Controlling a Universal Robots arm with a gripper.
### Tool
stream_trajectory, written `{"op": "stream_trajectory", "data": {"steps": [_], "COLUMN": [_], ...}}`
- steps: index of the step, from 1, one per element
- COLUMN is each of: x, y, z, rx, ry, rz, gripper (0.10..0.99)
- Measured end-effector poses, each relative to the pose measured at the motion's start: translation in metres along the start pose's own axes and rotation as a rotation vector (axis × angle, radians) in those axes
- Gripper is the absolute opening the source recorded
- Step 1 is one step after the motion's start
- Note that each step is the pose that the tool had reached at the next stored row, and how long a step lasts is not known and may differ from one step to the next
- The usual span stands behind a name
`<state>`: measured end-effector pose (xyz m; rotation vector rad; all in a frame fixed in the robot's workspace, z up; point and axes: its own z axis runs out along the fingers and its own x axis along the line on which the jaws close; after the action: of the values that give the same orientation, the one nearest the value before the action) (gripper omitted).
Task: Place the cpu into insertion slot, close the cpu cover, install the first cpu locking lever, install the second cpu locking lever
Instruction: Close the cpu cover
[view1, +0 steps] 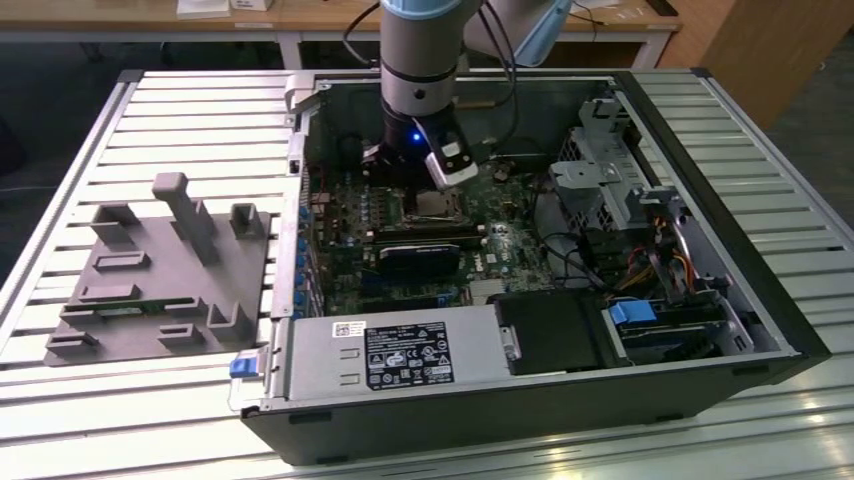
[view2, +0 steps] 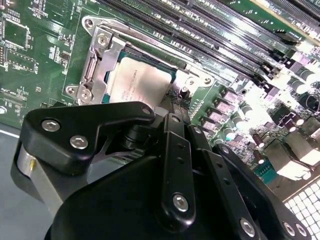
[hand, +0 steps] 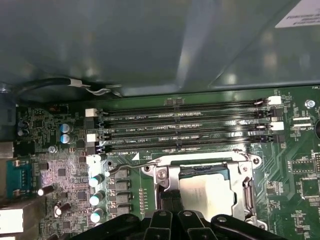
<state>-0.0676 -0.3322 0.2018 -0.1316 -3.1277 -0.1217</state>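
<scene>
The cpu (hand: 207, 192) lies flat in the insertion slot (hand: 250, 187), its dull silver top showing through the window of the cpu cover (hand: 167, 175). The cover's metal frame (view2: 102, 60) lies down around the chip (view2: 142, 82). A thin wire locking lever (hand: 125, 166) runs along the socket's edge beside the memory slots. My gripper (hand: 172, 202) hovers just over one edge of the socket, fingers together and holding nothing; its black body (view2: 175, 102) hides that side of the chip. In the exterior view the gripper (view1: 427, 195) hangs inside the open computer case above the socket (view1: 435, 208).
Long black memory slots (hand: 185, 132) run next to the socket. A black block (view1: 424, 255) sits near it, with the power supply (view1: 387, 360) and drive cage (view1: 607, 185) at the case's sides. A grey fixture (view1: 167, 270) stands on the slatted table at the exterior view's left.
</scene>
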Motion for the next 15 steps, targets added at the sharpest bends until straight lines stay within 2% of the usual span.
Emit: {"op": "stream_trajectory", "data": {"steps": [8, 15], "x": [-0.0001, -0.0061], "y": [-0.0001, 0.0004], "z": [0.0013, 0.0013], "rx": [-0.002, -0.002], "ry": [0.0001, 0.0001], "rz": [0.0, 0.0], "gripper": [0.106, 0.106]}}
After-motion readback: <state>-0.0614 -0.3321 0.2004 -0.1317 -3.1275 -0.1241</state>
